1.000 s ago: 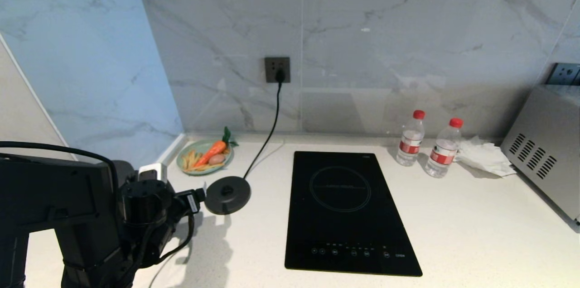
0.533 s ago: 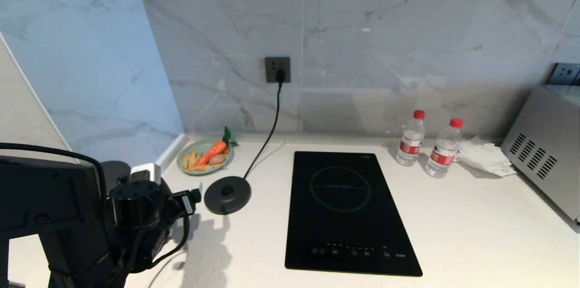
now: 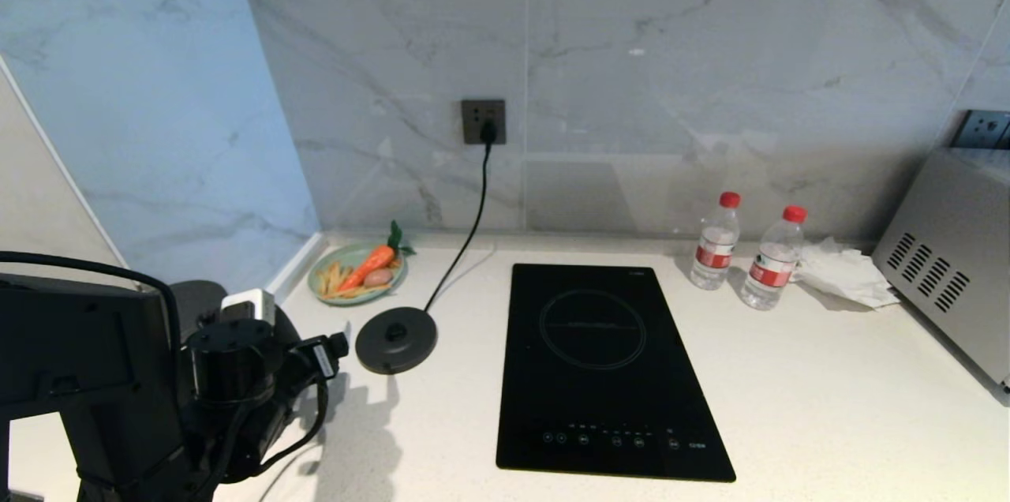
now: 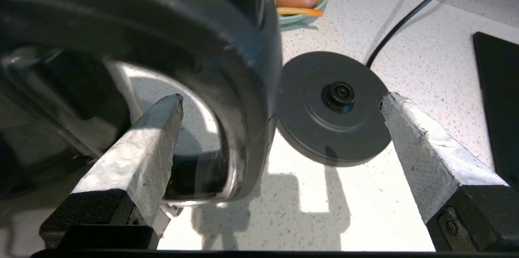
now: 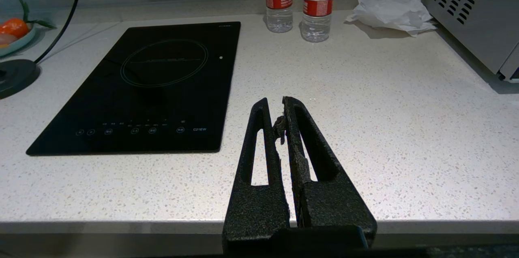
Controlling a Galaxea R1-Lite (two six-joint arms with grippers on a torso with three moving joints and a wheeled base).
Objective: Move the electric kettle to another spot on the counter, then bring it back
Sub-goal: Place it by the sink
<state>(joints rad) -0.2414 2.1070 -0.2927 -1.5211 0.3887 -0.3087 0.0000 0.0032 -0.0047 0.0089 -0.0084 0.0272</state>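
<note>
The electric kettle (image 4: 239, 47) fills the left wrist view as a glossy black body with a looped handle, standing on the white counter (image 3: 789, 391) beside its round black base disc (image 4: 332, 108). My left gripper (image 4: 282, 99) is open wide, one finger inside the handle loop and the other over the disc; neither finger presses on the handle. In the head view my left arm (image 3: 229, 383) at the near left hides most of the kettle. My right gripper (image 5: 275, 106) is shut and empty over the counter's front edge, outside the head view.
The base disc (image 3: 396, 339) has a cord running to a wall socket (image 3: 483, 121). A plate of food (image 3: 357, 273) sits behind it. The black hob (image 3: 604, 368) is inset mid-counter; two water bottles (image 3: 714, 241), crumpled paper (image 3: 844, 269) and a metal appliance (image 3: 955, 257) stand right.
My left arm has drawn slightly back and to the left, away from the base disc. Its gripper has stayed open. The right arm has not moved.
</note>
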